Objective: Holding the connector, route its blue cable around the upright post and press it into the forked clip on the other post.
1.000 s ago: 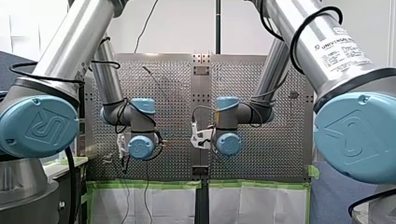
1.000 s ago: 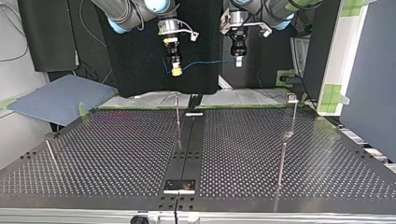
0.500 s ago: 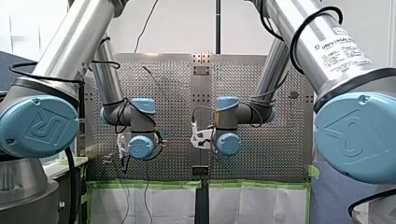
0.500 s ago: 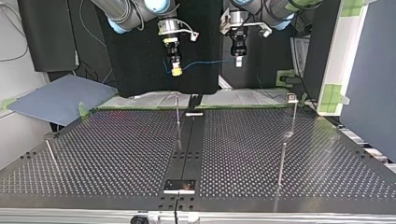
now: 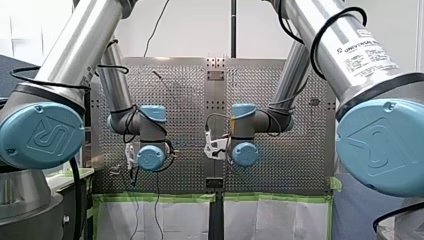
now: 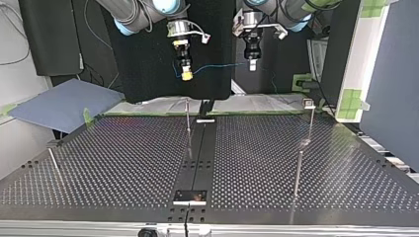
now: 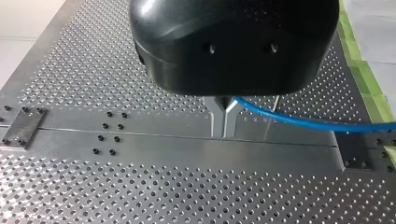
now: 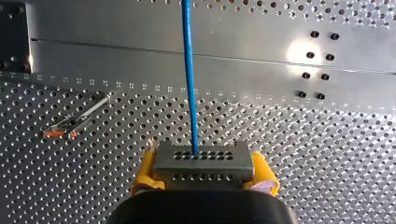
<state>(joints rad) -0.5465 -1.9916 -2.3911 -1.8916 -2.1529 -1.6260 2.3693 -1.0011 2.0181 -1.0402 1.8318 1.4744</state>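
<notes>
Connector (image 8: 203, 161) gripped in right tool (image 8: 204, 173), cable (image 8: 188, 79) ahead

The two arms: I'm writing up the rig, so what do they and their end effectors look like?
My left arm and my right arm are silver tubes with blue joint caps and black cables; the right bears a Universal Robots label. The left end effector is a rounded black housing with metal fingers; the right end effector has yellow pads.

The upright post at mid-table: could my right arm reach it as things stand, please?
Probably yes: my right gripper, shut on the connector, hangs high beyond the upright post in the top view with nothing between; the blue cable held by my left gripper may limit it.
</notes>
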